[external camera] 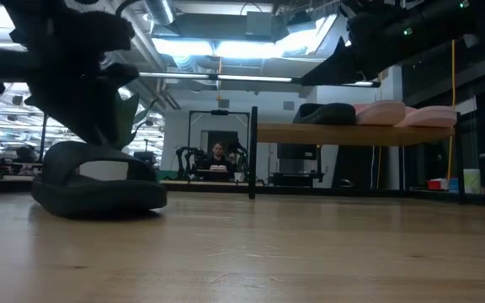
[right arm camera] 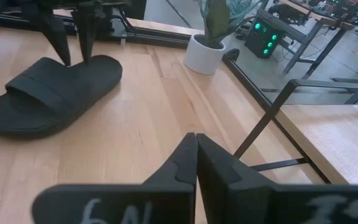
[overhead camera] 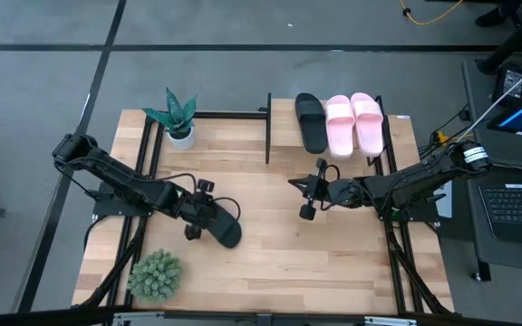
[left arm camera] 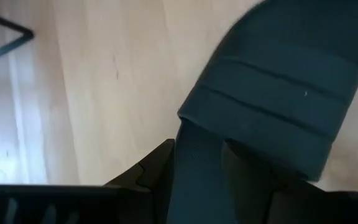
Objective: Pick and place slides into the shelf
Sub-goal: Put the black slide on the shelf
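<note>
A black slide (overhead camera: 223,225) lies sole-down on the wooden table left of centre, also in the low view (external camera: 99,181) and the right wrist view (right arm camera: 42,93). My left gripper (overhead camera: 198,217) points steeply down at its heel half, open, with the slide's rim between the fingers (left arm camera: 197,149). My right gripper (overhead camera: 297,187) hangs shut and empty above the table's middle (right arm camera: 196,140). On the shelf (overhead camera: 284,131) at the far right, another black slide (overhead camera: 311,122) and two pink slides (overhead camera: 340,125) (overhead camera: 367,122) rest on their soles. My left gripper comes from above, slanting from the table's left, and its fingers (left arm camera: 157,171) straddle a strip of the black slide behind the strap (left arm camera: 194,174). I cannot tell whether they touch it. The slide lies flat on the table.
A potted plant with pointed leaves (overhead camera: 179,118) stands at the far left, and a round bushy plant (overhead camera: 155,274) at the near left. Black frame rails (overhead camera: 148,154) run along the table's sides. The shelf's black post (external camera: 253,151) stands mid-table. A person (external camera: 217,156) sits far behind.
</note>
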You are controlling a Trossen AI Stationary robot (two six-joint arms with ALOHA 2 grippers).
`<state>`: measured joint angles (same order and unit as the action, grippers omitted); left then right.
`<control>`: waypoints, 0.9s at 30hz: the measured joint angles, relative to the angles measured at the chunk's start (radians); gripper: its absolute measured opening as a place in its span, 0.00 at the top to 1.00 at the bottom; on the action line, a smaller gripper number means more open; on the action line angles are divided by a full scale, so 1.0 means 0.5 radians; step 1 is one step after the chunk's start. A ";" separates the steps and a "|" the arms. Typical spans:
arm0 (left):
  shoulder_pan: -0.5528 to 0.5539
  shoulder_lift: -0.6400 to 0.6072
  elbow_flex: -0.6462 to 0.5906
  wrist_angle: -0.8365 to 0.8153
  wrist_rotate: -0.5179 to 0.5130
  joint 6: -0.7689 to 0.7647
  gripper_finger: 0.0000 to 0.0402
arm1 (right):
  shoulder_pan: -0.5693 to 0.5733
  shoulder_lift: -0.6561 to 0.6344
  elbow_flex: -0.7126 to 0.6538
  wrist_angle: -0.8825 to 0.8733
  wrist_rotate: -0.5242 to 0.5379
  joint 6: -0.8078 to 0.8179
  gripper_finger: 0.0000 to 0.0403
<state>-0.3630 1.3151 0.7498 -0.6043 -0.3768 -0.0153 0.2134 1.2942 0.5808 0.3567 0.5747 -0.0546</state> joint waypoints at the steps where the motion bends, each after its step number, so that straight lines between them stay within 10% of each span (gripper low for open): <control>1: -0.001 0.000 0.000 0.023 0.004 0.000 0.69 | 0.000 0.000 0.000 0.000 0.000 -0.001 0.98; 27: 0.002 -0.001 0.000 0.025 0.189 -0.207 0.69 | 0.000 0.000 0.001 -0.043 0.000 0.001 0.98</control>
<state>-0.3618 1.3148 0.7498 -0.5917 -0.2825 -0.1188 0.2134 1.2942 0.5812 0.3351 0.5747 -0.0542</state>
